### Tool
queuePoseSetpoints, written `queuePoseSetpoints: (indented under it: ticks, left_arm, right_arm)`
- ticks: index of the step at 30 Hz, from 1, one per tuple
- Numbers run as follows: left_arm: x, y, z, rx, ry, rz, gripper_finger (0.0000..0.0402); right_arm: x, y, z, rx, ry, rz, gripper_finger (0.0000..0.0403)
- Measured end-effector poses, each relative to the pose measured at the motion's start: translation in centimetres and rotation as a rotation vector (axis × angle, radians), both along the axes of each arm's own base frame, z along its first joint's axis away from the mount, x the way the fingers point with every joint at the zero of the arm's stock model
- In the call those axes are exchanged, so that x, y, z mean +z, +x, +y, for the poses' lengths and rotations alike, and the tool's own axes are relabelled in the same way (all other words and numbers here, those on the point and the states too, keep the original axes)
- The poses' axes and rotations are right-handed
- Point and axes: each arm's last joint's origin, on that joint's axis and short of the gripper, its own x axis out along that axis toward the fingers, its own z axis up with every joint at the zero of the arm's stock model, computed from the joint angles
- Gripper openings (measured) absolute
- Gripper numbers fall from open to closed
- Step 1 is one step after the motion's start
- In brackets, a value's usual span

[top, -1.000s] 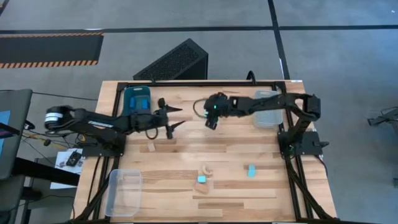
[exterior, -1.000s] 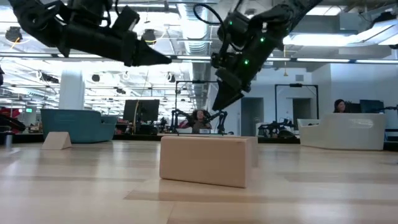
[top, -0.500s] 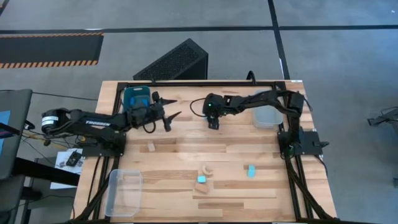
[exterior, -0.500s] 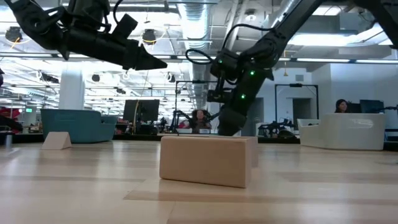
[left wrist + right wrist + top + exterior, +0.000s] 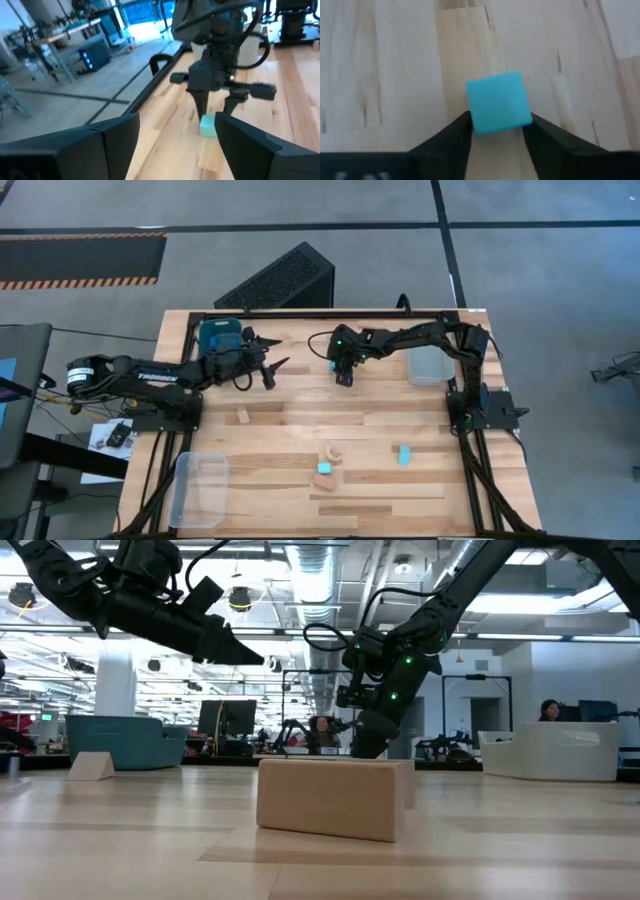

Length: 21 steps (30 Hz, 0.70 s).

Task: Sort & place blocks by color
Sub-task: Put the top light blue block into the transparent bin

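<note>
My right gripper (image 5: pixel 343 376) points down at the far middle of the table, open. Its fingertips stand on either side of a light cyan block (image 5: pixel 498 102) that rests flat on the wood; the same block (image 5: pixel 208 125) shows in the left wrist view. My left gripper (image 5: pixel 268 361) hovers open, above the table beside the teal bin (image 5: pixel 220 338). Nearer lie a tan block (image 5: pixel 243 416), a tan arch (image 5: pixel 330 451), a cyan block (image 5: pixel 324 467) against another tan block (image 5: pixel 331 477), and a cyan block (image 5: pixel 403 454). My right gripper comes at the cyan block from above, one fingertip (image 5: pixel 462 125) at each of two opposite sides. The block sits flat on the table. Whether the fingertips touch it, I cannot tell.
A clear bin (image 5: pixel 428 365) stands at the far right and another clear bin (image 5: pixel 200 488) at the near left corner. Something dark lies in the teal bin. In the low view a tan block (image 5: pixel 335 798) fills the foreground.
My right gripper has come down from well above the table to the cyan block. My left gripper has drawn back a little toward the far left, staying open and raised.
</note>
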Motion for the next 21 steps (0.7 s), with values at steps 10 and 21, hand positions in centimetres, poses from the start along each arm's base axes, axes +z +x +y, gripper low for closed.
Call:
queuePoseSetpoints:
  ticks: [10,21]
  left_arm:
    - [0.4,-1.4,-1.9,-0.02,-0.096,0.062,0.0249]
    - [4.3,-5.1,-4.1,-0.038,-0.089,-0.128,0.0249]
  right_arm:
    - [0.5,1.4,1.5,-0.011,0.01,-0.097,0.0101]
    - [2.6,3.6,2.2,-0.13,0.088,-0.326,0.0182]
